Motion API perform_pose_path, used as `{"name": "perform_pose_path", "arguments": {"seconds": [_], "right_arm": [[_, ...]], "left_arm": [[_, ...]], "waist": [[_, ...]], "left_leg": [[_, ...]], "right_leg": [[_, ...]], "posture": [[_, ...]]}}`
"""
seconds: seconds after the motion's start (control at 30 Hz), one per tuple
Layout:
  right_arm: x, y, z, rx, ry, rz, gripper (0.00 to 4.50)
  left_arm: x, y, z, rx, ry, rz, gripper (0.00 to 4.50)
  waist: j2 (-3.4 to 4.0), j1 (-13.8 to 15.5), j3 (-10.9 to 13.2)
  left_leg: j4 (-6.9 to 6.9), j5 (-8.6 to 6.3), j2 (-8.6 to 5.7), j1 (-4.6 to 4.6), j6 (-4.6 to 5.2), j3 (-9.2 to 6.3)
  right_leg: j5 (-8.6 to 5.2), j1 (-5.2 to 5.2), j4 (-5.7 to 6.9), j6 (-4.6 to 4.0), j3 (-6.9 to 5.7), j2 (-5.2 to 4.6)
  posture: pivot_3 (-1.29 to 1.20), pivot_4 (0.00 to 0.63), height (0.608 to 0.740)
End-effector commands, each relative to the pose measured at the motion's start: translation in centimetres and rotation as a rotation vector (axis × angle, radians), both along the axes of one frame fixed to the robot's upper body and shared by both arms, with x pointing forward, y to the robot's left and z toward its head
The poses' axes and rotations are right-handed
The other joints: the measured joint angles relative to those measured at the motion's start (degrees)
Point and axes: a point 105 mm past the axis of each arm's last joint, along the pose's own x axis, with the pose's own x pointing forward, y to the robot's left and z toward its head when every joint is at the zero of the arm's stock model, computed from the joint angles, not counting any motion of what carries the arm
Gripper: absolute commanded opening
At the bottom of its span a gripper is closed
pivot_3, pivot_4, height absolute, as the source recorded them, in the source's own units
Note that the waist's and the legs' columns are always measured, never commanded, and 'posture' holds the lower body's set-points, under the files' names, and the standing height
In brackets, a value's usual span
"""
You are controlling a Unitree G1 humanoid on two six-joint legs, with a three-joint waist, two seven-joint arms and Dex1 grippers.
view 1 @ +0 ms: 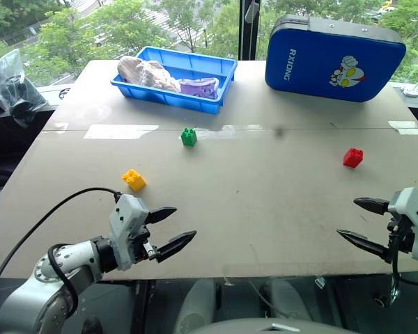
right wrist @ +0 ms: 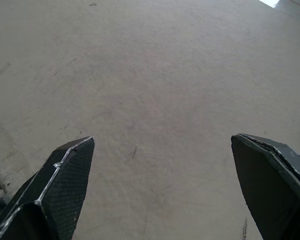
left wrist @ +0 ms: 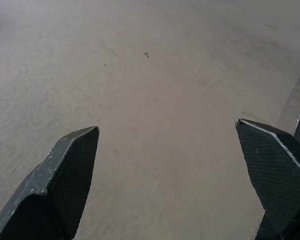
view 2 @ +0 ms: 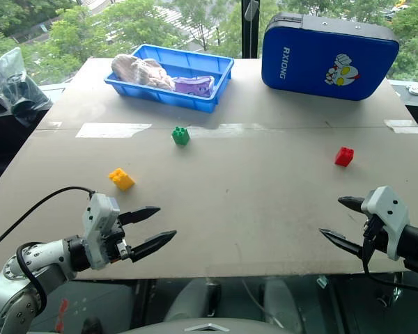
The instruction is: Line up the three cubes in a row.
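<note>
On the grey table [view 1: 265, 209], left to right:

- Left gripper [view 1: 175, 228] — near-left edge, jaws spread wide, holding nothing, pointing toward the middle.
- Yellow-orange cube [view 1: 133, 179] — just beyond the left gripper, toward the left side, lying slightly askew. Risk: a skewed approach could push it aside, not seat it between the fingers.
- Green cube [view 1: 189, 136] — farther back, left of centre, near the blue tray [view 1: 219, 68]. Risk: a long reach may graze the tray wall.
- Red cube [view 1: 352, 157] — right side, well apart from the other two, beyond the right gripper.
- Right gripper [view 1: 352, 222] — near-right edge, jaws likewise fully parted and empty.

General hazard — all three cubes are small and light; a fingertip landing on the studs may flip one, and spacing in the row could end up uneven.
</note>
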Motion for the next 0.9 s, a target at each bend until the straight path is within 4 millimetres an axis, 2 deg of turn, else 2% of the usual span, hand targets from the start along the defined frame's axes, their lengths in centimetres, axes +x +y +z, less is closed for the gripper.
{"name": "perform_pose_path", "arguments": {"seconds": [0.03, 0.1, 0.2, 0.27, 0.4, 0.53, 0.7, 0.9], "right_arm": [[1.4, 0.6, 1.8, 0.045, -0.117, -0.08, 4.5], [3.8, 0.5, 2.2, 0.074, -0.161, -0.269, 4.5], [5.5, -0.2, 2.2, -0.005, -0.164, -0.446, 4.5], [6.7, -0.5, 2.2, 0.005, -0.125, -0.545, 4.5], [9.8, -3.2, 2.1, 0.053, -0.072, -0.895, 4.5], [12.1, -3.0, 2.1, 0.134, -0.019, -0.997, 4.5], [13.9, -3.3, 2.1, 0.188, 0.023, -1.085, 4.5], [15.5, -3.9, 3.0, 0.199, 0.013, -1.119, 4.5]], "left_arm": [[0.8, -1.3, 1.8, -0.03, -0.066, -0.025, 4.46], [1.6, -2.8, 3.4, -0.082, -0.116, -0.058, 4.46], [2.0, -4.1, 4.9, -0.091, -0.164, -0.121, 4.46], [2.1, -5.0, 5.9, -0.073, -0.205, -0.176, 4.46], [2.1, -6.4, 7.0, -0.054, -0.261, -0.275, 4.46], [2.0, -7.3, 7.2, -0.055, -0.272, -0.332, 4.46], [2.2, -7.8, 7.1, -0.053, -0.282, -0.355, 4.46], [2.3, -8.0, 7.5, -0.056, -0.294, -0.353, 4.46]], "waist": [[0.0, 0.0, 0.0], [-0.08, 0.0, 0.0], [0.06, 0.0, 0.1], [0.05, -0.1, 0.1], [0.09, -0.2, 0.1], [0.1, -0.2, 0.1], [0.11, -0.4, 0.1], [0.13, -0.6, 0.1]], "left_leg": [[0.0, 0.0, 0.0, 0.0, 0.0, 0.0], [-0.04, 0.0, 0.01, 0.01, 0.0, -0.06], [0.14, 0.02, -0.01, -0.04, -0.03, -0.11], [0.1, 0.01, -0.07, -0.05, -0.03, -0.09], [-0.08, 0.02, -0.08, -0.08, -0.04, -0.08], [-0.38, 0.18, -0.1, -0.43, -0.3, 0.11], [-0.45, 0.2, -0.1, -0.98, -0.32, 0.28], [-0.44, 0.2, -0.1, -0.94, -0.3, 0.31]], "right_leg": [[0.0, 0.0, 0.0, 0.0, 0.0, 0.0], [0.0, 0.02, -0.03, 0.0, -0.03, 0.01], [0.01, 0.01, 0.04, -0.01, -0.01, 0.03], [0.01, 0.0, 0.02, 0.0, -0.03, 0.11], [0.01, -0.14, 0.01, -0.01, 0.0, 0.21], [0.01, -0.72, 0.06, 0.0, 0.06, 0.21], [0.02, -1.35, 0.1, 0.01, 0.1, 0.21], [0.02, -1.37, 0.18, 0.01, 0.12, 0.23]], "posture": [[0.0, 0.15, 0.74], [0.0, 0.15, 0.74], [0.0, 0.15, 0.74], [0.0, 0.15, 0.74], [0.0, 0.15, 0.74], [0.0, 0.15, 0.74], [0.0, 0.15, 0.74], [0.0, 0.15, 0.74]]}}
